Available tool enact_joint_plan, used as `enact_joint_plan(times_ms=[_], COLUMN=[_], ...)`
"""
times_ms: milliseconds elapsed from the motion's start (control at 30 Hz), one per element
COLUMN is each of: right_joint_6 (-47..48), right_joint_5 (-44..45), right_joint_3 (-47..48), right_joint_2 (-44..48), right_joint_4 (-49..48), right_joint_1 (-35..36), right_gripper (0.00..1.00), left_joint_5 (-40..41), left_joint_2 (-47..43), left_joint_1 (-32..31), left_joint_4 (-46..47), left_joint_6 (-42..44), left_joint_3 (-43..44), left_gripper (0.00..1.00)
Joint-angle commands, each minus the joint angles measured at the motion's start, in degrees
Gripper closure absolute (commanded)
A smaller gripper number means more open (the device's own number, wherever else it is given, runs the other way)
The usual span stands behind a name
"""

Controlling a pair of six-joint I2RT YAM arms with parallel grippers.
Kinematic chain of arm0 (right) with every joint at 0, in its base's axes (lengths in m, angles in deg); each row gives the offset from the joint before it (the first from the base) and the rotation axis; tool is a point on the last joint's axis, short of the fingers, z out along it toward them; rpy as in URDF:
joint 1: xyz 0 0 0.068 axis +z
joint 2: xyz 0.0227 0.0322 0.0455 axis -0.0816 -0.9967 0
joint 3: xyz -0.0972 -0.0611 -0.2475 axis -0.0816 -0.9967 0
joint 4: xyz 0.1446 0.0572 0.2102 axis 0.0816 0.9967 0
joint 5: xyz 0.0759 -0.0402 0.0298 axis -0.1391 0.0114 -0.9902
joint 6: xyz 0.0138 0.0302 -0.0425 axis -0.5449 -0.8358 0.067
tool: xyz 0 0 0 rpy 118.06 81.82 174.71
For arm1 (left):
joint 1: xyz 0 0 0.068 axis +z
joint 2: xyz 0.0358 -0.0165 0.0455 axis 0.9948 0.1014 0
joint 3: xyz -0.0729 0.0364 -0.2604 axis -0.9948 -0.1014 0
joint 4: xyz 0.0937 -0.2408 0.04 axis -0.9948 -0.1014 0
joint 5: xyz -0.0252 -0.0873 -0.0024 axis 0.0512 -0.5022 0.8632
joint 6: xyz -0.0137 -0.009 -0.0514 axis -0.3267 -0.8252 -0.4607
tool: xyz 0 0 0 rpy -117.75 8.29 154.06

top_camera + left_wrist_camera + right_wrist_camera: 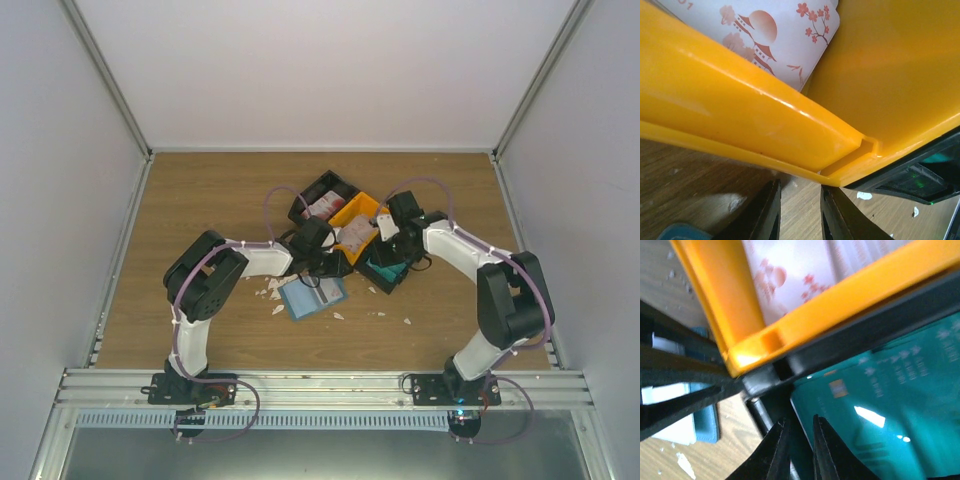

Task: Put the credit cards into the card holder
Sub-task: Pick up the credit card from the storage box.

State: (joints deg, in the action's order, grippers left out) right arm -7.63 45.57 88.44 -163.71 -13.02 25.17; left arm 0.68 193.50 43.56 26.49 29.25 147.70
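The blue card holder [312, 296] lies flat on the table with a pale card on it; its edge shows in the right wrist view [707, 422]. White credit cards with red blotches [775, 35] [790, 275] lie in the tray's orange compartment [740, 115]. Teal credit cards [890, 405] [388, 268] fill the black compartment beside it. My left gripper [800, 186] [335, 262] is open just below the orange corner, with only wood between its fingers. My right gripper [800, 419] [392, 255] hovers over the teal stack's left edge, its jaws a narrow gap apart.
The black-and-orange tray [330, 180] sits slanted at mid table between both arms. White scraps [270, 292] [864, 195] are strewn on the wood around the holder. Grey walls close in the sides and back; a metal rail [320, 385] runs along the near edge.
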Motion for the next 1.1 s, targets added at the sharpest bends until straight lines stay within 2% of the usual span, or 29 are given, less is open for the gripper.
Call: enact_joint_plan(times_ms=[0,267,600,833,967,1067], right_joint_6=[-0.7,-1.1,-2.1,-4.4,-4.7,-5.0], right_joint_5=[-2.3,1.4,3.9,9.3,6.7,0.2], right_joint_3=[-2.6,-3.0,0.3,3.2,3.6,2.5], right_joint_2=[0.0,-2.1,2.9,8.9,12.7,14.7], right_joint_4=[3.1,2.8,3.9,6.3,4.8,1.2], right_joint_1=[1.9,3.5,3.6,3.6,3.6,3.6], right_gripper=[0.84,0.78,0.99,0.99,1.0,1.0], left_joint_5=[-0.2,0.0,0.1,1.5,5.0,8.2], left_joint_2=[1.4,1.2,0.4,-1.9,-5.6,-10.6], left_joint_1=[-0.6,-0.7,-0.7,-0.7,-0.6,-0.6], left_joint_4=[4.6,4.2,4.1,4.5,4.6,4.8], left_joint_6=[0.6,0.7,1.0,1.0,0.8,0.4], left_joint_3=[2.5,2.4,2.1,0.6,-1.6,-4.4], left_gripper=[0.74,0.74,0.74,0.7,0.64,0.58])
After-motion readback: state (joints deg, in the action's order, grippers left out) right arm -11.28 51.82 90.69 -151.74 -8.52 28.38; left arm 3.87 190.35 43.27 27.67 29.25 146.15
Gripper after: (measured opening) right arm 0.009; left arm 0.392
